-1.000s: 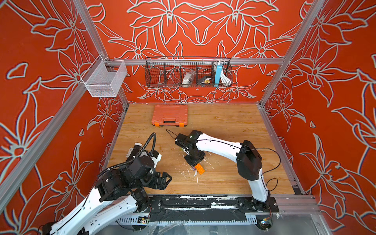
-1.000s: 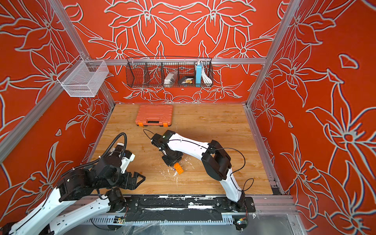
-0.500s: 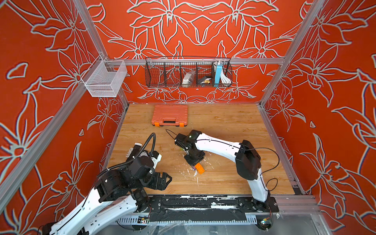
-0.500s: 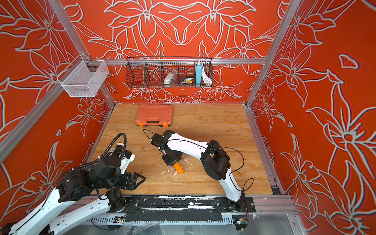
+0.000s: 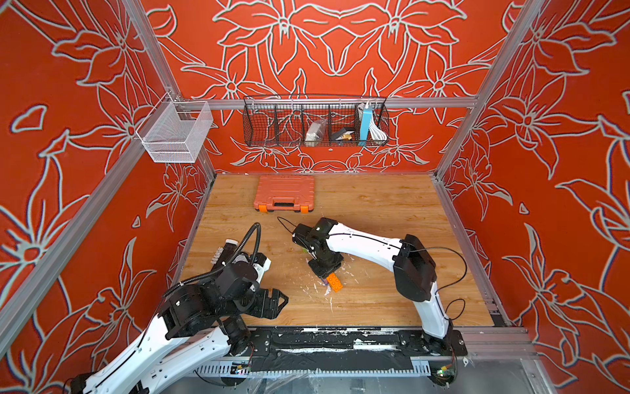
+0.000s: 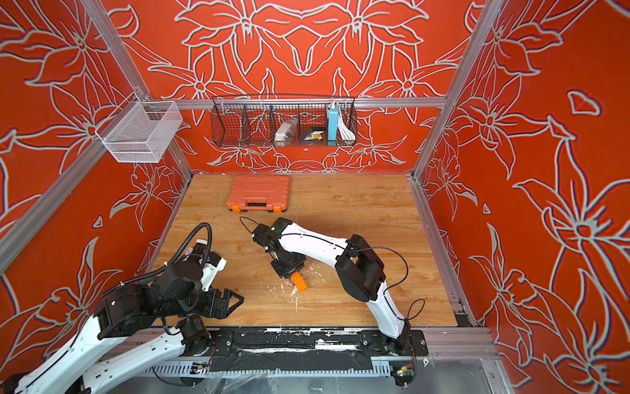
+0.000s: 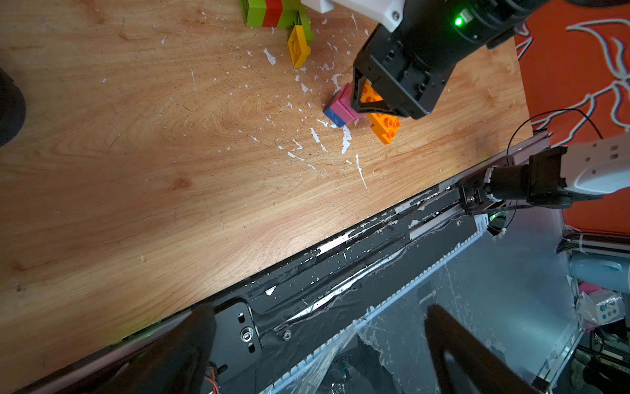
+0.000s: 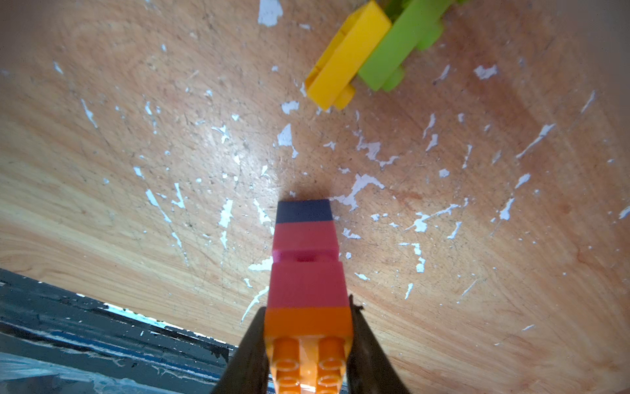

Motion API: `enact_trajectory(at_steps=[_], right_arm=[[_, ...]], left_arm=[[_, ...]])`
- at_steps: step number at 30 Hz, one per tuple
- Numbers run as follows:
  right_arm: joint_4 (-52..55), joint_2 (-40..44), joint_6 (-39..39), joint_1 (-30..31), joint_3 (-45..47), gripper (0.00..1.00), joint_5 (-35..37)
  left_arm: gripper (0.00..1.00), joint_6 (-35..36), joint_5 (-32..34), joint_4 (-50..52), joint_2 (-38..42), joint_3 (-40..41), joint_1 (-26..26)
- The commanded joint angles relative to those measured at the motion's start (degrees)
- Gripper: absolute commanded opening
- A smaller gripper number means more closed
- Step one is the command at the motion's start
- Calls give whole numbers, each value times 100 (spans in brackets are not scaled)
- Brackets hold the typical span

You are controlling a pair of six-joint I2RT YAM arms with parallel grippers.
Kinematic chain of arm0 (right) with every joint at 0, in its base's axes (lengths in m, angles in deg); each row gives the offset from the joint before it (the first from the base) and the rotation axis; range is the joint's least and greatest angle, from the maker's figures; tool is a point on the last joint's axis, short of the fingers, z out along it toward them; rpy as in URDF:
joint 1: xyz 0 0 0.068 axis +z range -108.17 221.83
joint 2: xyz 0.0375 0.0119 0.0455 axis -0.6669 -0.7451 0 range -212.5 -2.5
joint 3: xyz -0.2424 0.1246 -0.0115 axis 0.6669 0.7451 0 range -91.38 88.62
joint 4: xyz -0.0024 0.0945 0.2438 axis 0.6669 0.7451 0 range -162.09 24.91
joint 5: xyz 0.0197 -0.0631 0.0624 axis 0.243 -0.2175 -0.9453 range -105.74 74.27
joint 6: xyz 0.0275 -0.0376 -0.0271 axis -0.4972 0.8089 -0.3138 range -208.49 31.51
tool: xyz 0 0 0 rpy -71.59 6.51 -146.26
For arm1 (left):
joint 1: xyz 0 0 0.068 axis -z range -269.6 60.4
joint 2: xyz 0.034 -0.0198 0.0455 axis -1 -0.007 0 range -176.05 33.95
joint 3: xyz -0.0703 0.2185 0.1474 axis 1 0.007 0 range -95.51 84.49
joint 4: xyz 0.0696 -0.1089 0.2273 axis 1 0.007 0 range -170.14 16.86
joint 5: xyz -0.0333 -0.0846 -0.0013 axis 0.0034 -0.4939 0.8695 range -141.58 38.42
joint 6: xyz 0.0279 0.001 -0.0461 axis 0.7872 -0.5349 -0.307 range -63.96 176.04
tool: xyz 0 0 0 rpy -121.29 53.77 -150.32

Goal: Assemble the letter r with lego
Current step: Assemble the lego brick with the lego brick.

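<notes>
My right gripper [image 8: 308,319] is shut on a long orange lego brick [image 8: 308,324] near the table's front middle. That brick tops a small column of two pink bricks [image 8: 306,283] and a blue one [image 8: 303,211], whose blue end is down at the wood. In both top views mostly the orange brick [image 5: 334,283] [image 6: 299,282] shows under the gripper [image 5: 328,273]. A yellow brick [image 7: 299,46] leans on a green-red-green stack [image 7: 269,13] lying nearby. My left gripper [image 5: 274,303] [image 7: 320,344] hovers open and empty over the table's front left edge.
A salmon-orange toolbox [image 5: 284,197] lies shut at the back left of the wooden table [image 5: 392,211]. White paint flecks mark the wood around the bricks. A black wire basket [image 5: 315,124] and a white mesh basket [image 5: 174,131] hang on the walls above.
</notes>
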Motion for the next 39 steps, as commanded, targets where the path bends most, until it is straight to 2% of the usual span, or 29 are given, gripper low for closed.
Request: enact_trajectory(at_steps=[1,15,39], right_arm=[[19,-469,168,-53,89,0,-98],[-198,-1300,667,-154,81,0,-499],[-10,-2178,941,-214,-870,0,-143]], left_arm=[[96,73,-28,-56,58,44,-43],[96,61,-44,-42,12,51,-42],[96,121,-90,-112,-222,56,-38]])
